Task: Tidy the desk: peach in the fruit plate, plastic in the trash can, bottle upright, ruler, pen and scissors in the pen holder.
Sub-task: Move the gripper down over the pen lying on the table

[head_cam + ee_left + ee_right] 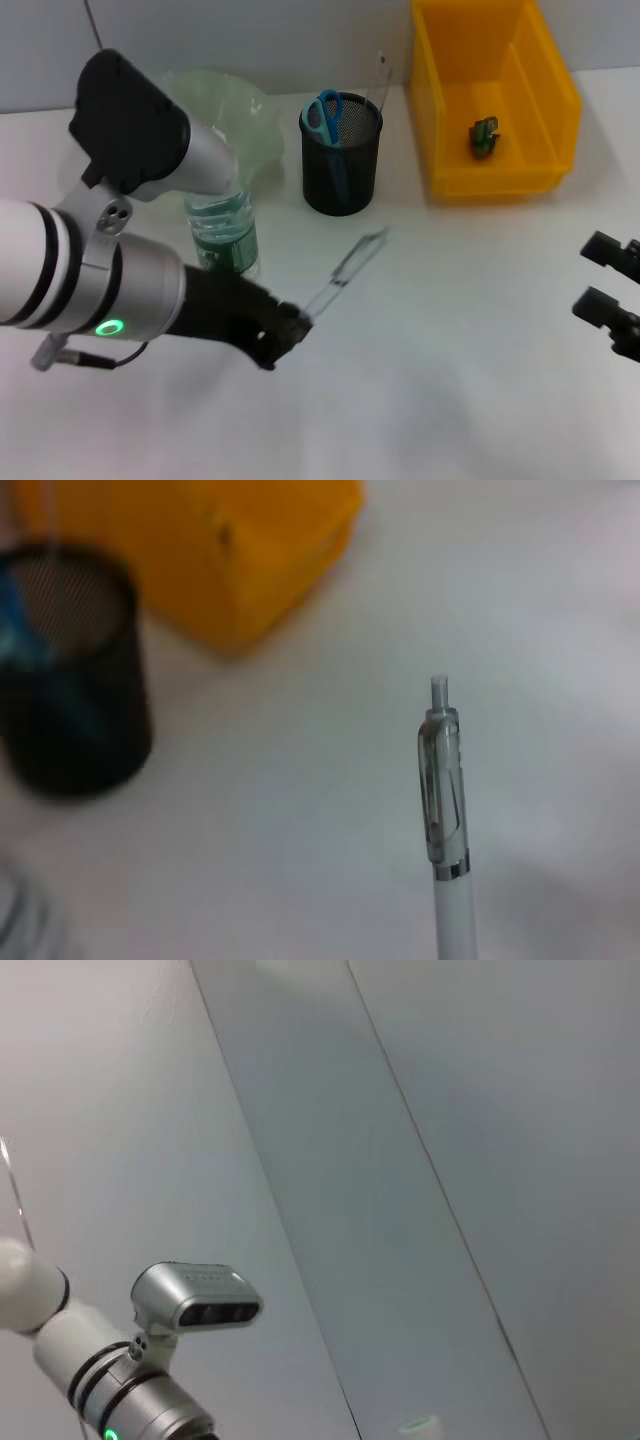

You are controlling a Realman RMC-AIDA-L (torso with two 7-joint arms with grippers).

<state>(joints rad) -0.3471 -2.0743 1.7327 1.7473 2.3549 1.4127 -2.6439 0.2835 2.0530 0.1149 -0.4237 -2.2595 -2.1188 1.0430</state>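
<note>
Pen (345,270) gripped at its lower end by the left gripper (283,335), whose jaws are closed on it; the pen slants up and away from the gripper above the white bench (450,380), its clip end pointing to the right of the pen holder (341,152). From the left wrist view the pen (442,810) shows a clear, greyish clip, a small push button on top, a metal ring and a white barrel; no writing can be read on it.

The black mesh pen holder stands upright near the back of the bench, with blue-handled scissors (325,118) already inside and a clear ruler (380,80) leaning out of it at the far side. Just left of it, the bottle (222,232) stands upright, partly hidden by the left arm; it carries a green label whose print is too small to read. Behind the bottle sits a pale green fruit plate (250,115), mostly covered by the arm, so its contents cannot be told.

A yellow bin (495,95) sits at the back right, holding a small dark green item (484,137).

The right gripper (610,295) hangs at the right edge of the head view, away from everything, jaws apart and holding nothing.
</note>
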